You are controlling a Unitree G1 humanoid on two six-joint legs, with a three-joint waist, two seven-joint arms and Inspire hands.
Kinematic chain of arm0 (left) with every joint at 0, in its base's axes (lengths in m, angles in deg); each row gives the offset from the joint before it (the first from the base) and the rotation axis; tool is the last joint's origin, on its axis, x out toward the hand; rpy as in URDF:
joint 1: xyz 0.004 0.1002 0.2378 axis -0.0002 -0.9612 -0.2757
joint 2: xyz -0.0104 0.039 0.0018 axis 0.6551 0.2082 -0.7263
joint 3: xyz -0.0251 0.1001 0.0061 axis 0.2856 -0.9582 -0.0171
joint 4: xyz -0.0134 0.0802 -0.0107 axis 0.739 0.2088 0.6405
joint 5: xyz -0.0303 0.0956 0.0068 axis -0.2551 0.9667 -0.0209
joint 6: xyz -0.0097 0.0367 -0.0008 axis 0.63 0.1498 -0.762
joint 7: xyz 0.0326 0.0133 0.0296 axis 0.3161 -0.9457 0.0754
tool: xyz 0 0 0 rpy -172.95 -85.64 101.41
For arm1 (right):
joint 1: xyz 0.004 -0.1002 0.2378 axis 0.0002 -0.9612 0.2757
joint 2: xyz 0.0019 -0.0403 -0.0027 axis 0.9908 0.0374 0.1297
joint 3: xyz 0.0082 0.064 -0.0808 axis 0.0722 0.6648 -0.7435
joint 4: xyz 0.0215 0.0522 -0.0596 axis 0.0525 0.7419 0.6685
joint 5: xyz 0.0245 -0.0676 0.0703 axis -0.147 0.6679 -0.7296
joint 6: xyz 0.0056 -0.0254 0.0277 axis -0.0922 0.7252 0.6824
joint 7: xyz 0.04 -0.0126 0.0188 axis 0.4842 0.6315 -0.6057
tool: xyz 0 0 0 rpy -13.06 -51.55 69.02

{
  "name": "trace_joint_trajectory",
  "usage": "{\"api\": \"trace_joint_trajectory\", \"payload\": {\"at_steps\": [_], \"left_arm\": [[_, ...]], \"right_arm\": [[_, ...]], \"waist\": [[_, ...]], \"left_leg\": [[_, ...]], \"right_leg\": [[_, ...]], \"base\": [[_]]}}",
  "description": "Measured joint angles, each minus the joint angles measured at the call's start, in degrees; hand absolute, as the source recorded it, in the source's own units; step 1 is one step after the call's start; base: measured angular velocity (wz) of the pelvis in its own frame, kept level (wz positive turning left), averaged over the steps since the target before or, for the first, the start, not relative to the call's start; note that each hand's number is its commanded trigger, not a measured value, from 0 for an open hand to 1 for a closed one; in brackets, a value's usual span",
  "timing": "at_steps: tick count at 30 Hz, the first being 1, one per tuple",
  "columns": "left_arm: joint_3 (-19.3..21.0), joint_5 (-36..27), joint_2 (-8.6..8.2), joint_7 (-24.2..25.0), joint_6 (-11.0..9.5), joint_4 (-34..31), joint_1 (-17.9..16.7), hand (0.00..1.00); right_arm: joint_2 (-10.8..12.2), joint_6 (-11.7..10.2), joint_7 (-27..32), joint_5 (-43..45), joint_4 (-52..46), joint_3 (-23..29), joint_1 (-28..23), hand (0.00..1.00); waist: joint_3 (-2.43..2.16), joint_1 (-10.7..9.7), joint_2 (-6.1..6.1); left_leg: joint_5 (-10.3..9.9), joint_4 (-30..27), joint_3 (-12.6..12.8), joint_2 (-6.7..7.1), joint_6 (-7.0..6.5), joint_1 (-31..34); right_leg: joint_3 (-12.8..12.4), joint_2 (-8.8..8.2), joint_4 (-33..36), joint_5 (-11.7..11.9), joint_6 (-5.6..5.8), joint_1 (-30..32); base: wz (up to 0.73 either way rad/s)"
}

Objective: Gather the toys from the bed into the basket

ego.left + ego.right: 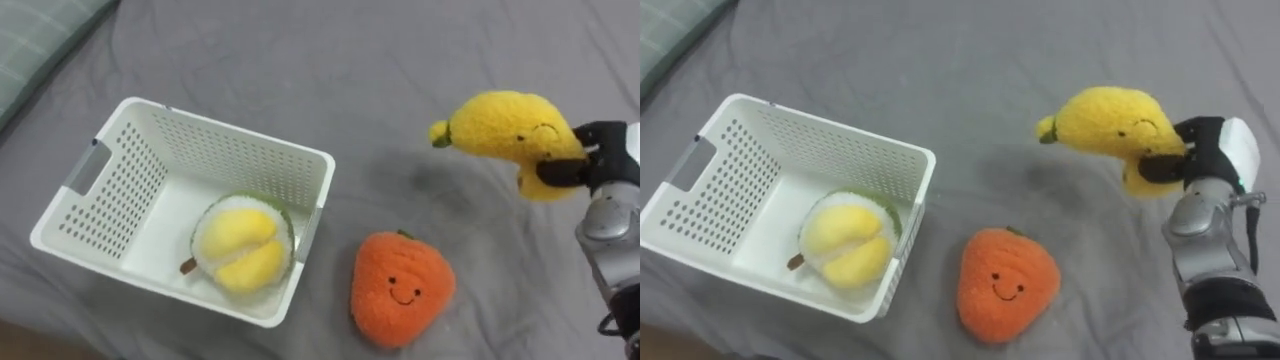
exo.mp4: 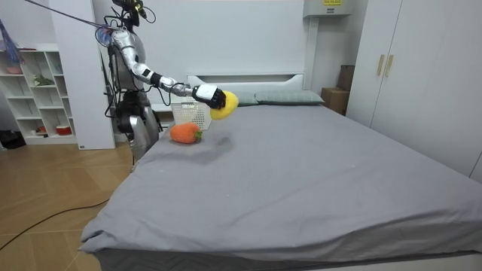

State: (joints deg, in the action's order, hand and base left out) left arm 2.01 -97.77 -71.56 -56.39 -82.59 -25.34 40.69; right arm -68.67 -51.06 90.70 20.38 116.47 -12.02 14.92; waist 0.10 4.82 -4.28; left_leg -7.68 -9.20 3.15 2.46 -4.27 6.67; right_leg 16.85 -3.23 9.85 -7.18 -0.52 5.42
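My right hand (image 1: 590, 160) (image 1: 1200, 155) (image 2: 208, 95) is shut on a yellow banana plush toy (image 1: 505, 135) (image 1: 1110, 122) (image 2: 226, 104) and holds it in the air above the bed, right of the basket. An orange plush toy with a smiling face (image 1: 400, 288) (image 1: 1005, 283) (image 2: 184, 133) lies on the grey sheet below the banana. The white perforated basket (image 1: 110, 160) (image 1: 720, 150) (image 2: 190, 113) stands to the left with a yellow and white durian plush (image 1: 242, 243) (image 1: 845, 238) inside it.
The grey bed sheet (image 1: 400, 60) (image 2: 301, 173) spreads out around the basket. A striped pillow (image 1: 30, 50) lies at the upper left. In the room view I stand at the bed's far corner, near white shelves (image 2: 38, 90).
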Motion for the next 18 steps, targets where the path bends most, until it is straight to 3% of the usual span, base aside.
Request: {"api": "trace_joint_trajectory", "payload": {"at_steps": [3, 6, 10, 18], "left_arm": [[1.3, 0.0, -0.30, 0.0, 0.0, 0.0, -0.3, 0.00], [1.6, -0.1, -0.72, 0.0, -0.2, 0.0, -0.5, 0.00], [4.0, 0.5, -1.88, 0.0, -0.4, -0.1, -0.7, 0.00], [7.1, 4.1, -2.61, -0.3, -0.3, -0.4, -1.1, 0.00]], "right_arm": [[0.6, 0.0, -0.5, 0.1, -9.2, 0.5, -4.2, 1.00], [1.8, 0.1, -1.9, 0.7, -14.6, 1.3, -6.6, 1.00], [1.9, 0.1, -4.3, 5.7, -22.2, 1.7, -9.1, 1.00], [2.8, 1.2, -7.9, 7.1, -38.6, 1.6, -11.0, 1.00]], "waist": [[-0.35, 0.0, -0.57], [-0.35, 0.0, -0.38], [-0.29, -0.3, -0.03], [-0.25, 0.5, -0.08]], "left_leg": [[0.0, 0.9, 0.7, -0.11, -0.01, -2.8], [-0.2, 1.8, 1.4, -0.14, -0.09, -5.1], [-0.3, 1.7, 1.8, -0.14, -0.15, -5.6], [-0.4, 1.8, 1.8, -0.24, -0.08, -6.7]], "right_leg": [[-1.2, 0.29, -0.2, 0.0, 0.07, -2.2], [-2.2, 0.39, -0.2, -0.1, 0.21, -3.7], [-2.7, 0.42, 0.0, -0.1, 0.25, -4.0], [-2.7, 0.55, -0.1, -0.1, 0.26, -5.0]], "base": [[-0.13], [-0.15], [-0.09], [-0.01]]}}
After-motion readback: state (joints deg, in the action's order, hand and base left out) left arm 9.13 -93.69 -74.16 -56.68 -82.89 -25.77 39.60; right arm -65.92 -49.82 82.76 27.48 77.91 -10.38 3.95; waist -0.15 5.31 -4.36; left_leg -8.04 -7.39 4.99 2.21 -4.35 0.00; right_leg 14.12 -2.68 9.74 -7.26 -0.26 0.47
